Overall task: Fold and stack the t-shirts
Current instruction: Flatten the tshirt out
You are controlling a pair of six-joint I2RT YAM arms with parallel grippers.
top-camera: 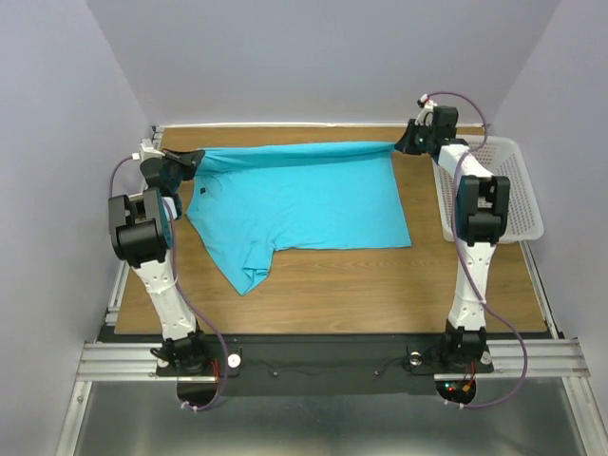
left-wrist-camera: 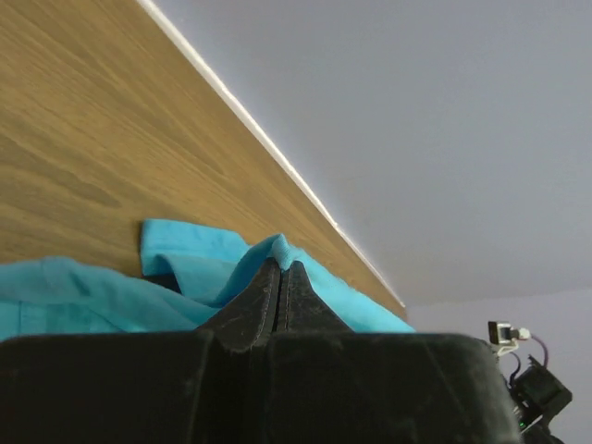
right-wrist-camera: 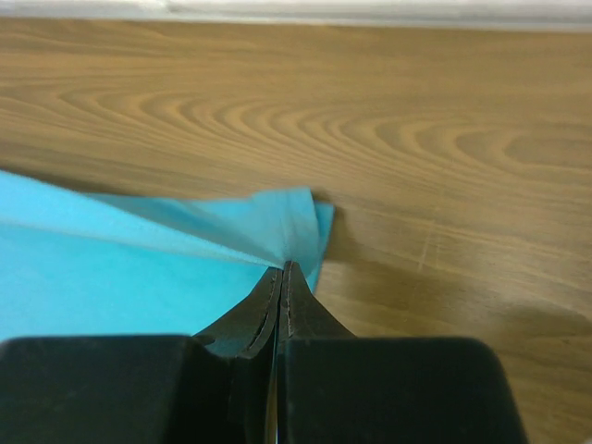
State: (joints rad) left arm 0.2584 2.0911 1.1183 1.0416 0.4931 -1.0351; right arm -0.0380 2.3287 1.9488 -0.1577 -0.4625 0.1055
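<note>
Turquoise shirt [top-camera: 304, 204] lies spread over the table's [top-camera: 380, 285] far half, its far edge stretched between the left gripper [top-camera: 195, 160] and right gripper [top-camera: 404, 142], while a white mesh basket [top-camera: 521, 180] sits at the table's right edge. Left wrist view: jaws pinched together on a cloth fold. Right wrist view: jaws clamped on a shirt corner, just above the tabletop.

The t-shirt [top-camera: 304, 204] was plain bright blue with a tiny dark label [top-camera: 202, 194]. The table [top-camera: 380, 285] was brown with wavy wood lines. The basket [top-camera: 520, 166] was white.
</note>
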